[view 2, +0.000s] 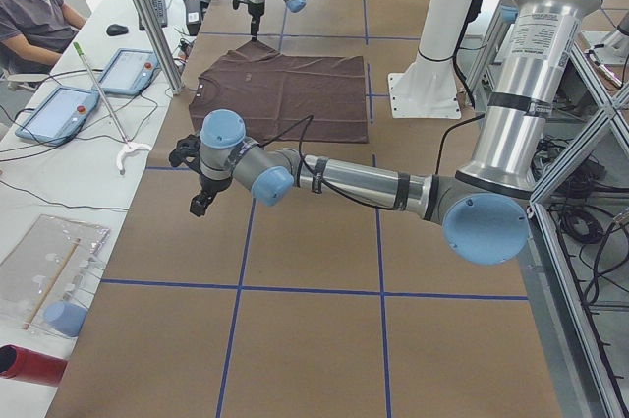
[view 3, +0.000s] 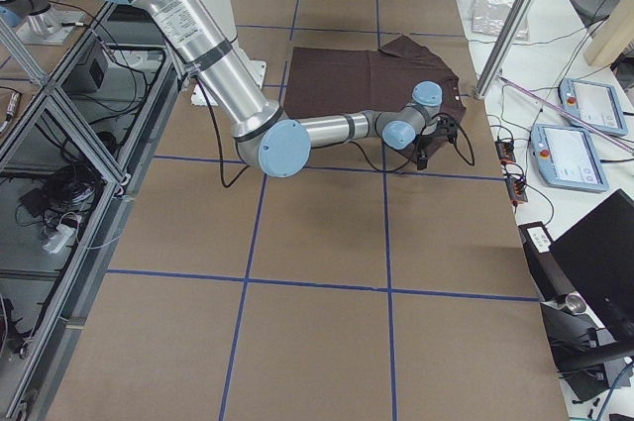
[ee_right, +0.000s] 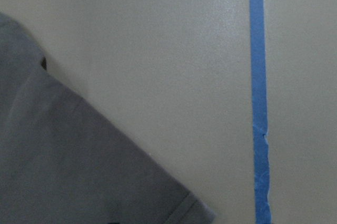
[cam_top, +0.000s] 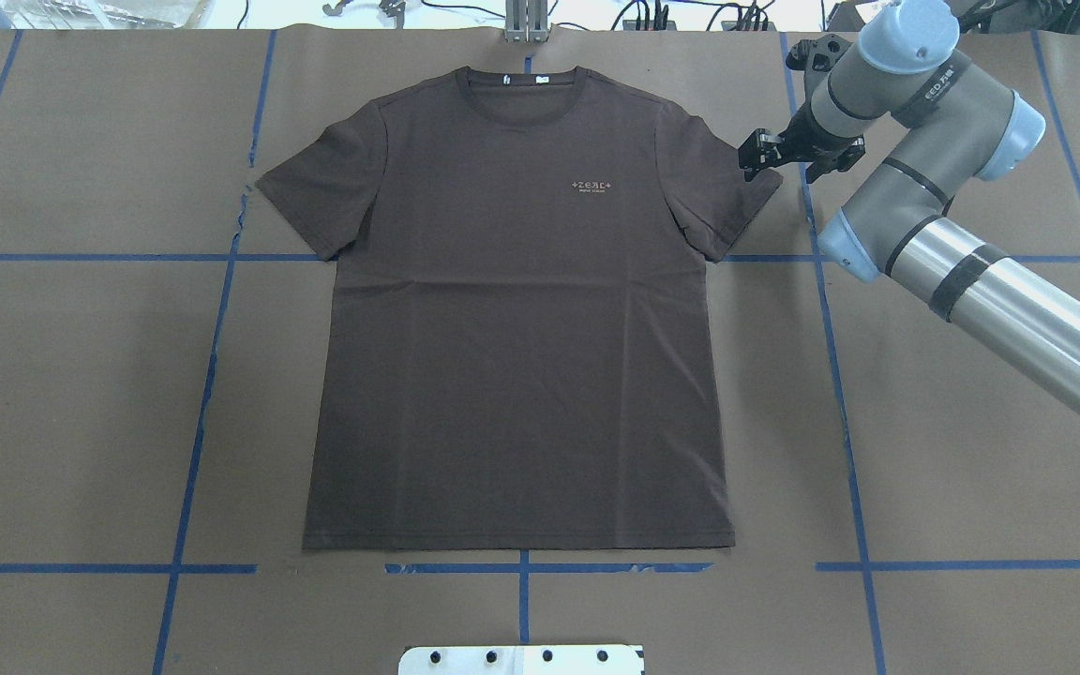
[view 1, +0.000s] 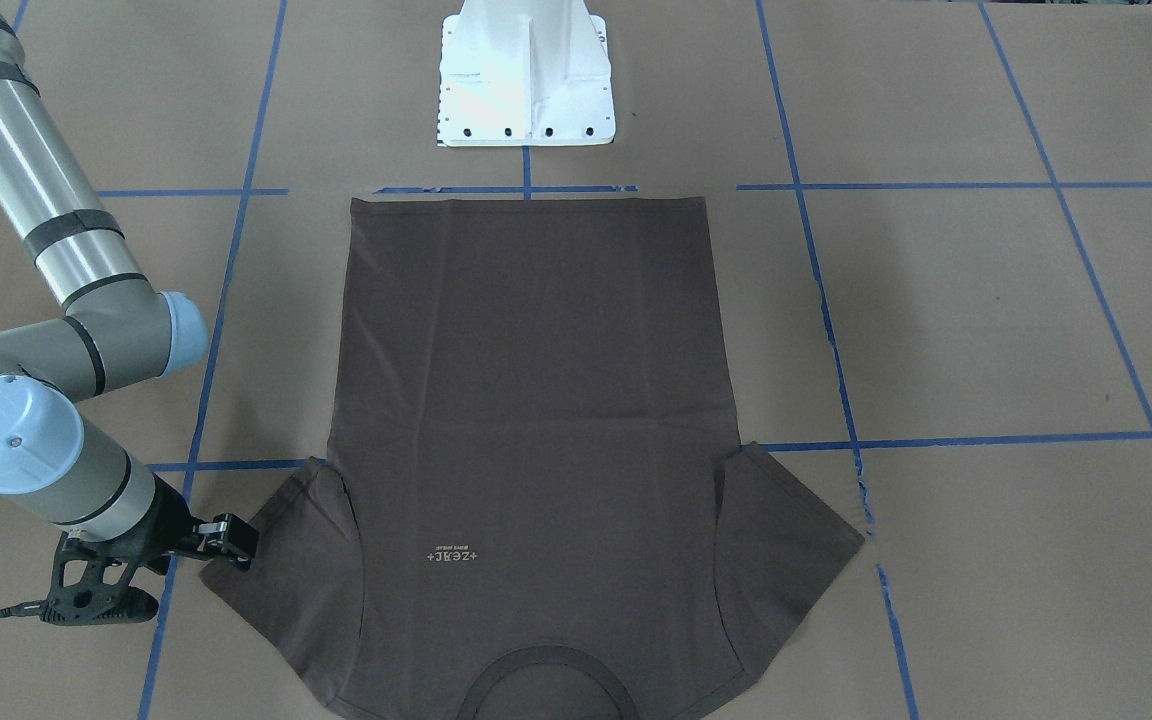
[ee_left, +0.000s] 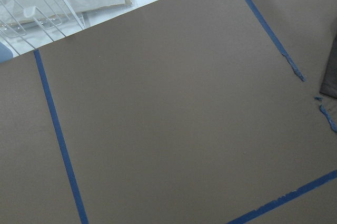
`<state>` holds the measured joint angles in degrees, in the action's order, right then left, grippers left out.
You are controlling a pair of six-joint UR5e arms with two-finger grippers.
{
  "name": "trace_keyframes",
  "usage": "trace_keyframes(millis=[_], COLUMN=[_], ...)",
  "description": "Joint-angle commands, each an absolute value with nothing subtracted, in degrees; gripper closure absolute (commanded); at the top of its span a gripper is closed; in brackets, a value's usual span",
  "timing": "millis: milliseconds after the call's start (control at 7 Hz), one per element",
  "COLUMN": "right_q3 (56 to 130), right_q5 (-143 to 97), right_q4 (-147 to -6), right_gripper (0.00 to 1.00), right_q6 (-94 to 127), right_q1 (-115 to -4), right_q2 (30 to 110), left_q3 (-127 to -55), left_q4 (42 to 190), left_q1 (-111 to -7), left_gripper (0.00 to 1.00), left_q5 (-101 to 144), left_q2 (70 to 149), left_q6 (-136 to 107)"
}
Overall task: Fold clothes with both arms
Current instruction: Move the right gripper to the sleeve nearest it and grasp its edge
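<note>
T-shirt (cam_top: 521, 356) lies flat, sleeve just beside the right tool (cam_top: 752, 153); the tool is open.

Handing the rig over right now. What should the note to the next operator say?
Right pincer: beside the T-shirt, at the hem of its sleeve on the robot's right. No cloth is lifted, and the pincer is open.
Left pincer: over bare table, well clear of the shirt. Open.
T-shirt: flat, front up, collar away from the robot, sleeves spread.
Done: no folds yet.
Left: every fold.
</note>
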<state>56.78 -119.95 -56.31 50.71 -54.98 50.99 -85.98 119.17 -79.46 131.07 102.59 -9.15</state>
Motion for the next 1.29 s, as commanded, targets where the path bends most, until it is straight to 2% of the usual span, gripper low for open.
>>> trace_keyframes(millis=[0, 286, 429, 714, 857, 1143], right_q3=[54.0, 53.9, 53.9, 54.1, 54.3, 56.0], right_q5=[-119.4, -119.4, -119.4, -119.6, -119.6, -119.6], right_q4=[-56.3, -56.3, -56.3, -56.3, -56.3, -56.2], right_gripper=[0.1, 0.27, 0.42, 0.95, 1.0, 1.0], right_q6=[50.7, 50.7, 50.7, 50.8, 50.8, 50.8], right_q1=[-54.3, -54.0, -54.0, -54.0, -54.1, -54.1], right_q2=[49.3, 49.4, 49.4, 49.2, 48.6, 48.5], left_q3=[-86.0, -86.0, -86.0, -86.0, -86.0, -85.9], left_q4=[119.2, 119.2, 119.2, 119.2, 119.2, 118.9], left_q1=[-79.5, -79.5, -79.5, -79.5, -79.5, -79.5], left_gripper=[0.0, 0.0, 0.0, 0.0, 0.0, 0.0], left_q5=[131.0, 131.0, 131.1, 131.0, 131.0, 131.0], left_q2=[102.7, 102.7, 102.7, 102.7, 102.7, 103.2], left_q6=[-9.1, -9.1, -9.1, -9.1, -9.1, -9.2])
